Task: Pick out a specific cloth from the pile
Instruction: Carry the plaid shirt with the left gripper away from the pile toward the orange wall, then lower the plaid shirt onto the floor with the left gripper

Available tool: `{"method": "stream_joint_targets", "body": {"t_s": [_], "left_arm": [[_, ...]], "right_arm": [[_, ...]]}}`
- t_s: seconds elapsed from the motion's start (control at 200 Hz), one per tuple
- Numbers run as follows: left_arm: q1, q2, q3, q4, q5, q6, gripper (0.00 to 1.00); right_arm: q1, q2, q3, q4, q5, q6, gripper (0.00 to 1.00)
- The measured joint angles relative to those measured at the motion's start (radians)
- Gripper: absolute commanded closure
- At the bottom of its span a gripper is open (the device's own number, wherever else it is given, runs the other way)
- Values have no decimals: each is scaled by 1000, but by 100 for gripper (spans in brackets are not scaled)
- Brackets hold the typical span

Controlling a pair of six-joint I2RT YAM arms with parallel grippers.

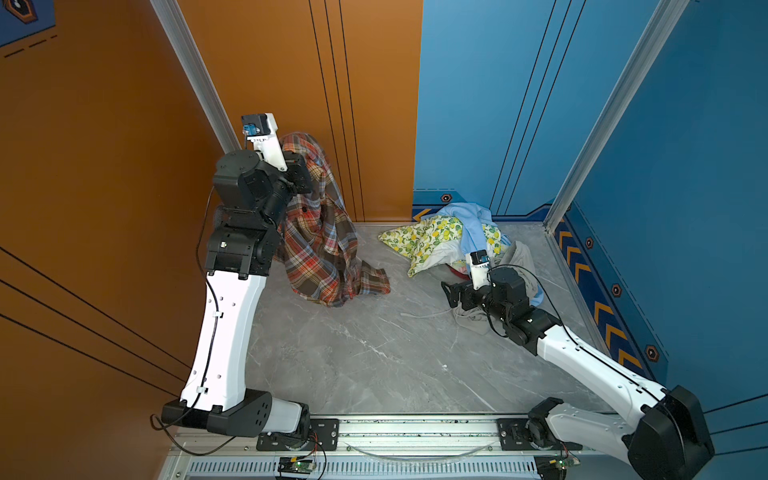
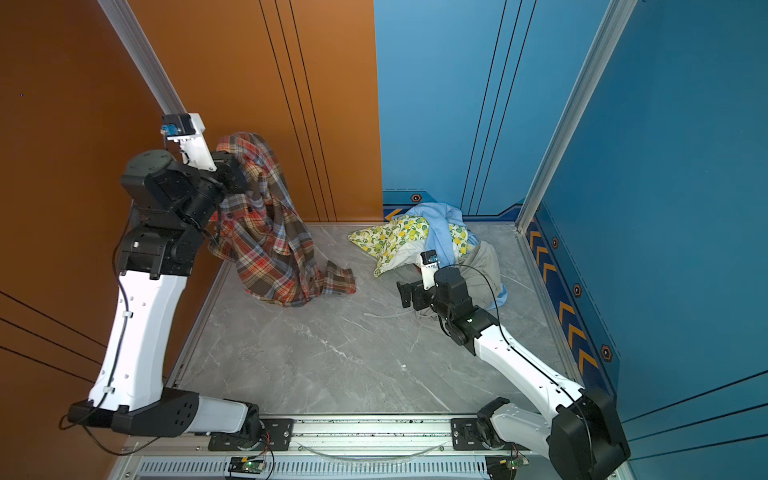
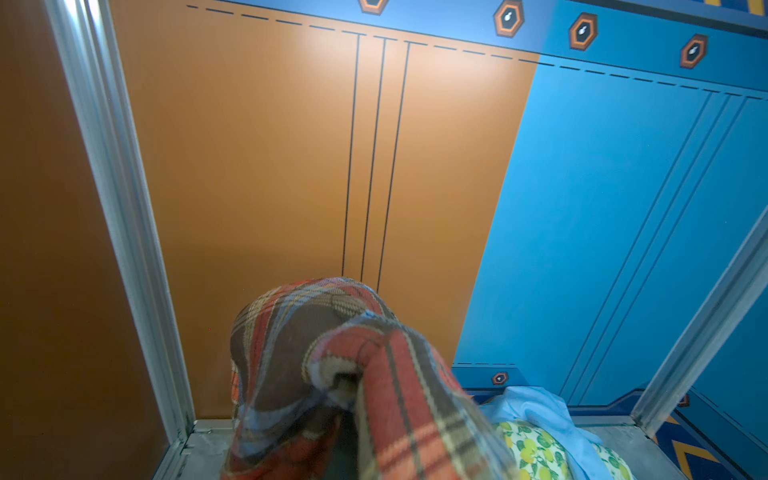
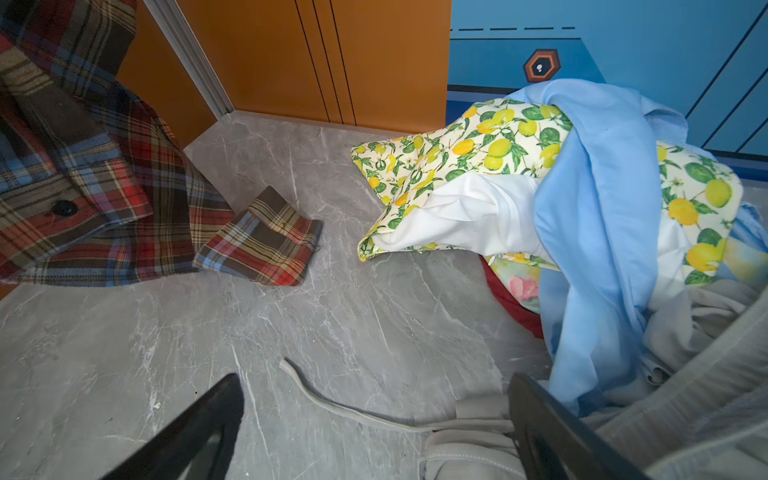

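The left claw (image 1: 305, 172), clamped on a fold of the plaid cloth (image 1: 328, 249), holds it high at the worktop's (image 1: 374, 353) ten o'clock, seemingly to hang it clear of the pile (image 1: 440, 237) at one o'clock, where the right claw (image 1: 449, 295) sits spread apart, empty.
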Motion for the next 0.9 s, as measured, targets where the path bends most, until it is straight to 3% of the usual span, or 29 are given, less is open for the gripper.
{"method": "stream_joint_targets", "body": {"t_s": [0.195, 0.36, 0.616, 0.901], "left_arm": [[148, -13, -9, -24, 59, -69, 100], [206, -31, -28, -23, 98, -101, 100], [208, -81, -214, 21, 136, -147, 100], [137, -38, -389, 47, 105, -141, 100]], "right_arm": [[32, 27, 0, 1, 22, -10, 0], [61, 58, 2, 1, 29, -13, 0], [82, 72, 11, 2, 47, -12, 0], [84, 73, 11, 2, 49, -12, 0]]}}
